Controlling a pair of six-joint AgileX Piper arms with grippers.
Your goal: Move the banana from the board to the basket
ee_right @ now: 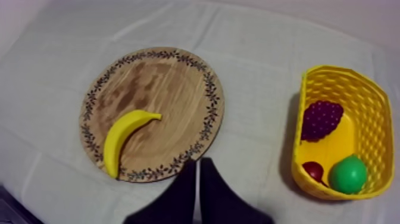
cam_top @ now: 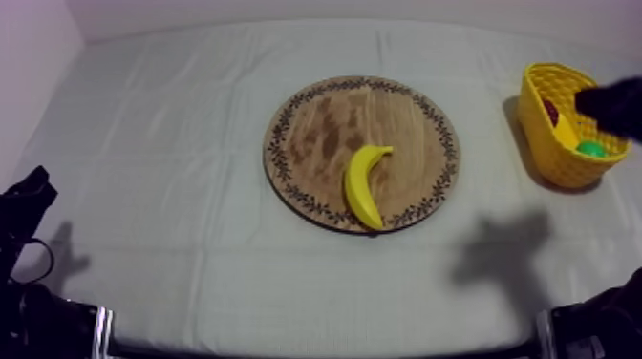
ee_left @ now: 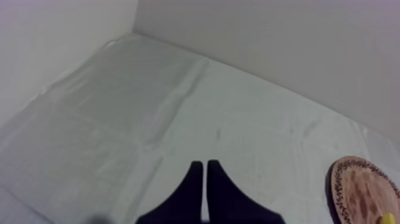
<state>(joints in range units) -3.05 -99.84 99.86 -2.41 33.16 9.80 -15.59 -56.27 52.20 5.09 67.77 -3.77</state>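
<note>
The yellow banana (cam_top: 363,183) lies on the front right part of the round wooden board (cam_top: 325,124) in the middle of the table. In the right wrist view the banana (ee_right: 122,140) curves across the board (ee_right: 161,89). My right gripper (ee_right: 199,170) hangs high over the cloth between board and basket, its fingers together as a narrow wedge, holding nothing. In the top view the right arm (cam_top: 611,105) shows dark over the yellow basket (cam_top: 573,167) at the far right. My left gripper (ee_left: 205,170) is shut on nothing, low at the table's left (cam_top: 29,196).
The basket (ee_right: 369,101) holds a bunch of grapes (ee_right: 321,119), a small red fruit (ee_right: 313,171) and a green round fruit (ee_right: 348,174). A wall runs behind the table. In the left wrist view the board's rim (ee_left: 357,190) shows at the lower right edge.
</note>
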